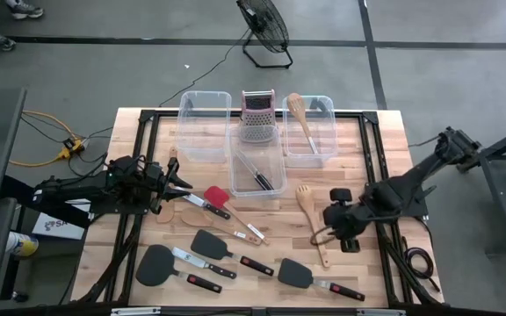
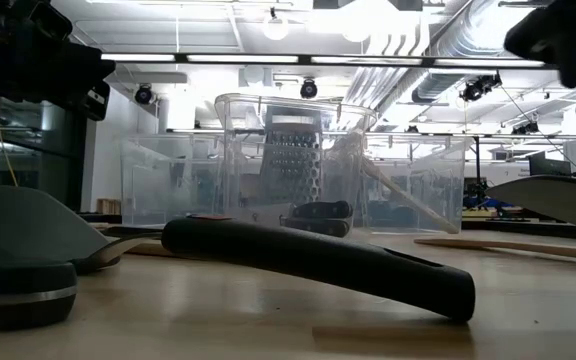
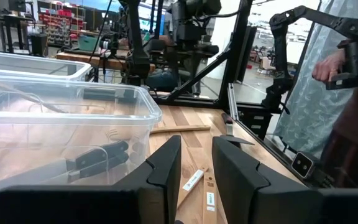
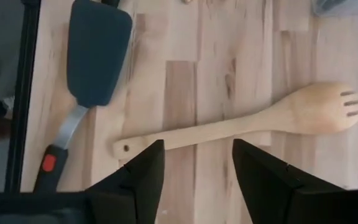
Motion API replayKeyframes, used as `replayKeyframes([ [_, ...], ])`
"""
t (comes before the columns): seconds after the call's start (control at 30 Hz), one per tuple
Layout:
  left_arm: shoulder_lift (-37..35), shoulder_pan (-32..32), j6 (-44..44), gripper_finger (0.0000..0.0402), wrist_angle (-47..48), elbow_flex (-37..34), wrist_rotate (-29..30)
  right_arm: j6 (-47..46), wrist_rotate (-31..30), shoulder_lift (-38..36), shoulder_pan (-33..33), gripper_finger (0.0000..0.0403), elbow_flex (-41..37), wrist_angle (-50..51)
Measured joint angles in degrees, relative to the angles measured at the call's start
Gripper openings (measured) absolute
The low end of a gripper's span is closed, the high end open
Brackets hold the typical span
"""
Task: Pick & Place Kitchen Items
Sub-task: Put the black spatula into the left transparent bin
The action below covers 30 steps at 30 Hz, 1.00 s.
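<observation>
Right pincer (image 4: 194, 180) hovering, fingers parted and empty, over the wooden fork (image 4: 241, 124) on the surface (image 1: 385, 175), right of centre.
The fork is lying flat, likely light, stiff and smooth; mid-handle is looking like the best hold. Left pincer (image 3: 194, 180) is waiting narrowly parted, empty, at left beside the middle bin (image 3: 73, 118) holding knives (image 3: 98, 158).

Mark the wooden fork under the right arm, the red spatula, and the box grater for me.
wooden fork (image 4: 328, 112), right wrist view, on its slotted head.
red spatula (image 1: 215, 195), high view, on its red blade.
box grater (image 1: 256, 120), high view, on its steel face.
</observation>
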State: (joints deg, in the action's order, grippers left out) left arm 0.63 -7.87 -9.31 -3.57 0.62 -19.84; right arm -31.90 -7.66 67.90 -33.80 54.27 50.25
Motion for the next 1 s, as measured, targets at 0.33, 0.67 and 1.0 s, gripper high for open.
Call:
replayKeyframes([
  [0.33,0.0,0.0,0.0,0.0090,0.0,0.0,0.0,-7.3,0.6,2.6,-11.5,0.0252,0.0,-1.1],
  [0.67,0.0,0.0,0.0,0.0090,0.0,0.0,0.0,-12.0,5.7,10.8,-18.3,0.0259,0.0,-7.9],
  [1.0,0.0,0.0,0.0,0.0090,0.0,0.0,0.0,-19.0,9.2,17.1,-22.1,0.0259,0.0,-16.5],
])
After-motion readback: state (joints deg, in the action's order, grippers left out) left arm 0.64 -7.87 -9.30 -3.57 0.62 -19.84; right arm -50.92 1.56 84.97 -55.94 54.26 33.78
